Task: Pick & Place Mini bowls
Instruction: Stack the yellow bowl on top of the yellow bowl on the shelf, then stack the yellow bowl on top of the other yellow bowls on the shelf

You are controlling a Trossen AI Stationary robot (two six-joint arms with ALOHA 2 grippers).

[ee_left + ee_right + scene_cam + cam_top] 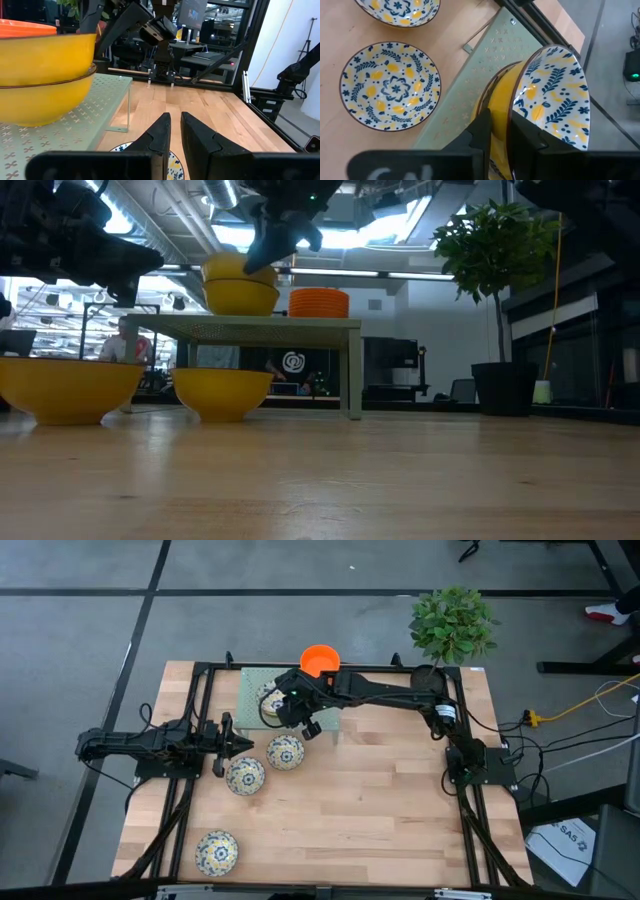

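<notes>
Two floral mini bowls with yellow outsides sit stacked on a pale green perforated shelf (250,680) at the table's far left. My right gripper (501,117) comes down on the upper bowl (555,90), shut on its rim. A stack of orange bowls (320,658) stands at the shelf's far edge. Three more floral bowls rest on the table: two (246,776) (285,752) near the shelf and one (217,850) near the front edge. My left gripper (175,120) waits, shut, high over the table's left side beside those two bowls. My right gripper holds the upper bowl by its rim (512,102), one finger against the patterned inside and one against the yellow outer wall. It comes from above, slanting down. The bowl (235,268) sits nested in the bowl below it (240,298) on the shelf.
The shelf stands on thin legs (352,370) with room under it. A potted plant (452,622) stands past the far right corner. Black frame rails run along the table's edges. The table's middle and right are bare wood (380,800).
</notes>
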